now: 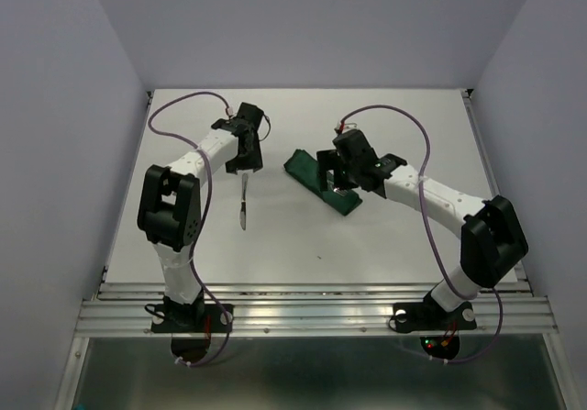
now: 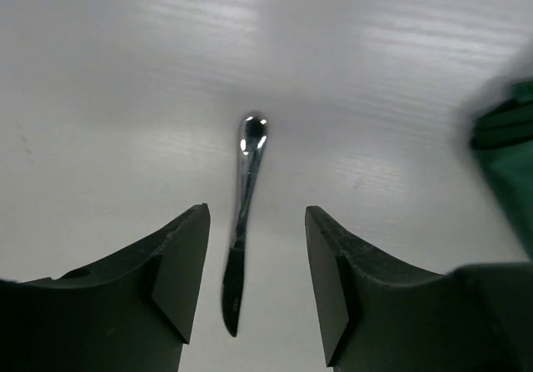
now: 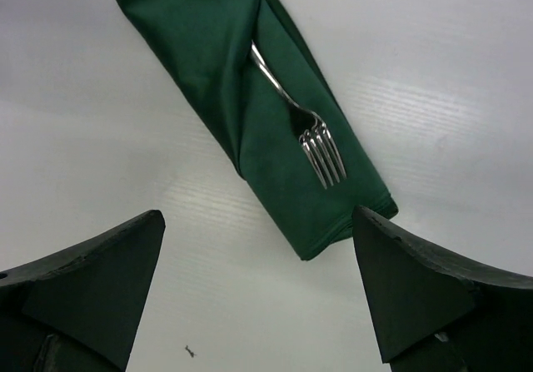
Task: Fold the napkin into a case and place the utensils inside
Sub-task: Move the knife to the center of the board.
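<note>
Hovering part open and empty, the left gripper point(image 2: 256, 293) frames the knife point(image 2: 242, 214), which lies loose on the table point(image 1: 367, 245), its long axis running between the fingers point(image 2: 179, 280). The case point(image 3: 208, 72), fork point(image 3: 312, 135) half tucked in, lies well right, under the wide-open, empty right gripper point(image 3: 258, 297).
</note>
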Available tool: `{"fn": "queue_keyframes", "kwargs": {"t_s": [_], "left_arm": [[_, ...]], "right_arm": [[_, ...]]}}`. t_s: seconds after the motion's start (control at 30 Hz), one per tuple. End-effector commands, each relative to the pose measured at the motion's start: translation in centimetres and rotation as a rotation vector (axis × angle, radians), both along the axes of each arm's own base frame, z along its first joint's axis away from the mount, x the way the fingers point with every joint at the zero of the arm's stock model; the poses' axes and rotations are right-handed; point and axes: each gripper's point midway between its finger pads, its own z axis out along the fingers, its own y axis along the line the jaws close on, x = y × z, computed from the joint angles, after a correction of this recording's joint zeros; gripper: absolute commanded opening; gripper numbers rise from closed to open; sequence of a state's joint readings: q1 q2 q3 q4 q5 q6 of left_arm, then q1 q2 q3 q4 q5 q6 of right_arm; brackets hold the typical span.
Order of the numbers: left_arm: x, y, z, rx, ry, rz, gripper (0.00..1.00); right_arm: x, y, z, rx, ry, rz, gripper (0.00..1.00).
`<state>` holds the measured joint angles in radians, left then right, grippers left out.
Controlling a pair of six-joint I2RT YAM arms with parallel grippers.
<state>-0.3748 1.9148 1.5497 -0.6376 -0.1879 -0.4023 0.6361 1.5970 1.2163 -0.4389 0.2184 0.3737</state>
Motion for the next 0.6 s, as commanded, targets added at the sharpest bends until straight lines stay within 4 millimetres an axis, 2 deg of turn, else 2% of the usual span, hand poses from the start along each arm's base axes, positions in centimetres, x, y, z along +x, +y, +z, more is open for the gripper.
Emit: {"fn": "queue_keyframes", "kwargs": {"t_s": [0.0,0.1,0.3,0.4,0.57], "left_arm": [[-3.7,3.4,-3.2,0.118,0.057,0.079,0.63],[-5.2,3.6,-5.2,0.106,0.086,0.088,0.63],[-5.9,3.0,-7.7,0.075,0.130,0.101,0.56],[-6.1,2.6,-8.4,0.050,0.142,0.107,0.48],[-6.7,0.6,-9.6,-0.040,0.171,0.118,0.34]], "right_arm": [[-1.2,2.2,1.4,0.118,-0.021,0.005,1.00],[-1.8,2.9,1.0,0.113,-0.008,0.018,1.00],[-2.3,3.1,1.2,0.109,-0.005,0.037,1.00],[-2.6,2.8,0.8,0.101,0.000,0.037,1.00],[-3.2,2.4,0.1,0.095,0.016,0.035,1.00]]}}
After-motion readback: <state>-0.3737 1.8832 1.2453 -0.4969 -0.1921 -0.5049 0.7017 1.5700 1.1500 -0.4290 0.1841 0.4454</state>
